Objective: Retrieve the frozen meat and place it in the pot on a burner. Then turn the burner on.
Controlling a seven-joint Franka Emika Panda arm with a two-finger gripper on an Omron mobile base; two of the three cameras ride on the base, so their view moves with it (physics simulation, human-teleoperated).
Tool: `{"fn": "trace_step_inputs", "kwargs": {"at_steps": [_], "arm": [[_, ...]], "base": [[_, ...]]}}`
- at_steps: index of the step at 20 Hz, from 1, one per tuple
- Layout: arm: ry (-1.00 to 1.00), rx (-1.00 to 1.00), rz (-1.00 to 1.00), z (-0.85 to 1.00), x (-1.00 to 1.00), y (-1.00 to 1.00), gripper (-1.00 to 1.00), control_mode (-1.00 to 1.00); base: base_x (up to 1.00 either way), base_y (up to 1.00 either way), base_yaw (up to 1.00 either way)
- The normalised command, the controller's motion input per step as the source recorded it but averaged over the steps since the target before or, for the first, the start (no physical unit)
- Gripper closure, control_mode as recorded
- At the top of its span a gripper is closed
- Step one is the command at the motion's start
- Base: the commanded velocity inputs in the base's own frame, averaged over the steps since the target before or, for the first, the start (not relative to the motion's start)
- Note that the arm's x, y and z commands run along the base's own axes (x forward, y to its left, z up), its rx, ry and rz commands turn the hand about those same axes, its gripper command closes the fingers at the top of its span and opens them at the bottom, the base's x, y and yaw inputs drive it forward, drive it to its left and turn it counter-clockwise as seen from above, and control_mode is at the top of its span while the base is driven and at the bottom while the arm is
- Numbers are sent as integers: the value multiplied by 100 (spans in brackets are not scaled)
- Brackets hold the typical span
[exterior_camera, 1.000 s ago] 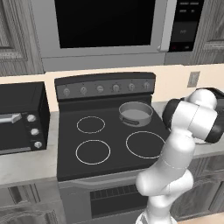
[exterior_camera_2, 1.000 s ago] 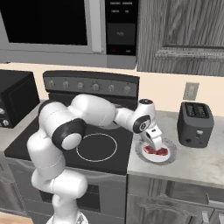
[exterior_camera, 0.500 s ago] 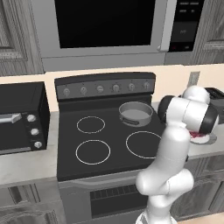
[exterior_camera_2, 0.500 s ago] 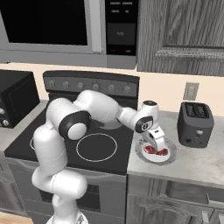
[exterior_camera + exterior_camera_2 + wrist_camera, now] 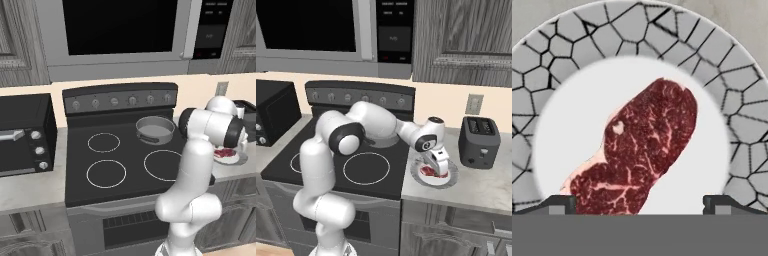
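Red, pale-marbled frozen meat (image 5: pixel 639 155): one small slab, lying flat near the middle of a round plate (image 5: pixel 722 60) with a white centre and a grey crackle-pattern rim. Not yet lifted.

Plate: resting on the stone counter (image 5: pixel 476 187), just beside the stove's (image 5: pixel 316 165) right edge. Toaster (image 5: pixel 479 142) stands behind it on that counter, nearer the wall.

Gripper (image 5: pixel 439 165): poised directly above the meat, pointing down at it, fingers spread to full width with one tip on either side of the slab's lower end and no contact evident. Judged purpose of this pose: to straddle the narrower width of the piece before lowering and closing. One fingertip sits right at the meat's edge there, so clearance looks tight on that side.

Pot (image 5: pixel 155 129): shallow grey metal, empty as far as can be seen, already seated on the stove's back right burner, well apart from the plate. Placement judged convenient: a short carry leftward from the plate.

Knobs (image 5: pixel 114 101): row along the stove's back panel, behind the pot; untouched, reserved for the final step.
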Motion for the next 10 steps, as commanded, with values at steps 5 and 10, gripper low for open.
{"fn": "trace_step_inputs", "kwargs": {"at_steps": [5,10], "arm": [[0,0,-8,-17,0,0,-100,-100],[0,4,-7,-5,0,0,-100,-100]], "base": [[0,0,0],[0,0,0]]}}
